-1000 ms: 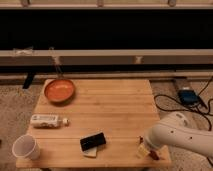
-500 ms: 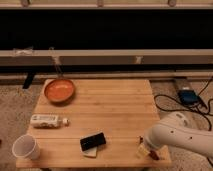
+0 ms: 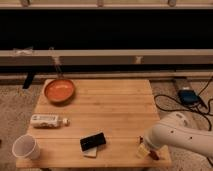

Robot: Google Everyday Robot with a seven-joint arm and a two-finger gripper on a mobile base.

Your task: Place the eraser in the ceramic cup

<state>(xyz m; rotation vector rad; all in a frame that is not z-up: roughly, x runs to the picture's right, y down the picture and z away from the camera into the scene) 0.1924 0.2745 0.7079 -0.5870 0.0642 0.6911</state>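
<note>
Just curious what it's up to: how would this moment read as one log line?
gripper: front-right edge of table, jaws open | eraser: mid-front, untouched | ceramic cup: front-left corner, upright

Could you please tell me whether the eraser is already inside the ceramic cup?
No, the eraser lies on the table right of the ceramic cup, and the gripper is near the front right corner.

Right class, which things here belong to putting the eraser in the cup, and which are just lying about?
Job: eraser; ceramic cup; gripper, at the table's near edge, away from both.
Lying about: orange pan; white bottle; pale slab by the eraser.
</note>
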